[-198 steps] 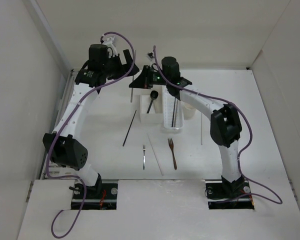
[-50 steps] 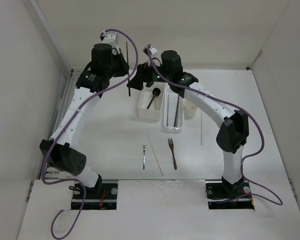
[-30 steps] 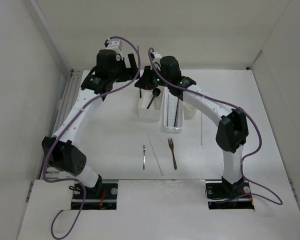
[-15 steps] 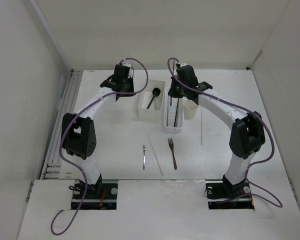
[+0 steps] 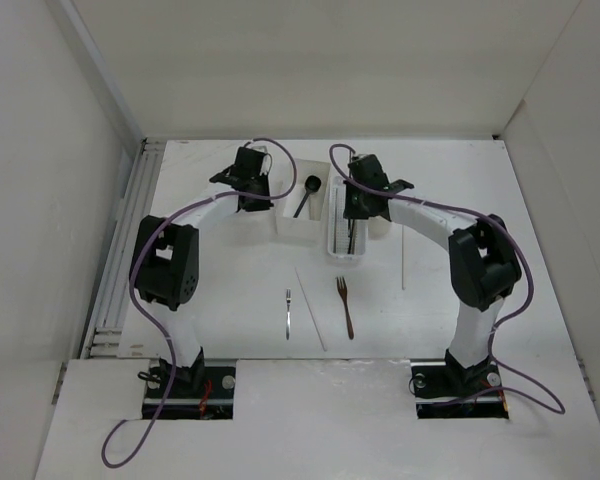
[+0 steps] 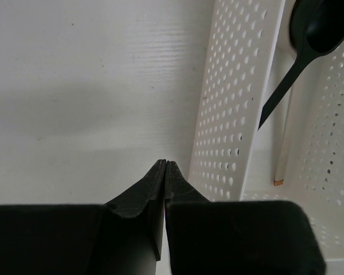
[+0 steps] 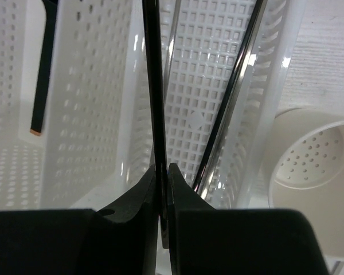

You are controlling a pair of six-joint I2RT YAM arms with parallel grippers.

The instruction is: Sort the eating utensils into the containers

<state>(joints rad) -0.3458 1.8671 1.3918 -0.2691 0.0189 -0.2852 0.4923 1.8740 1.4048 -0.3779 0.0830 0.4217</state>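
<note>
Right wrist view first: what is the hand doing? (Inspector)

The right hand is clamped on a dark chopstick, which is over the basket. Its long axis runs straight out from the fingertips, along the basket's length. A second dark chopstick lies inside, slightly angled to the first. (Assistant)

And the left hand? (Inspector)

The left hand has its fingers together on nothing. It is low over the counter, just beside the box. (Assistant)

How far along is the task? (Inspector)

Roughly half, I judge. The spoon is in the box, bowl at the far end. The cup looks empty. Left on the counter are the silver fork and the brown fork, both with tines pointing away from the arm bases. One pale chopstick lies between them, another to the right of the basket. (Assistant)
</note>
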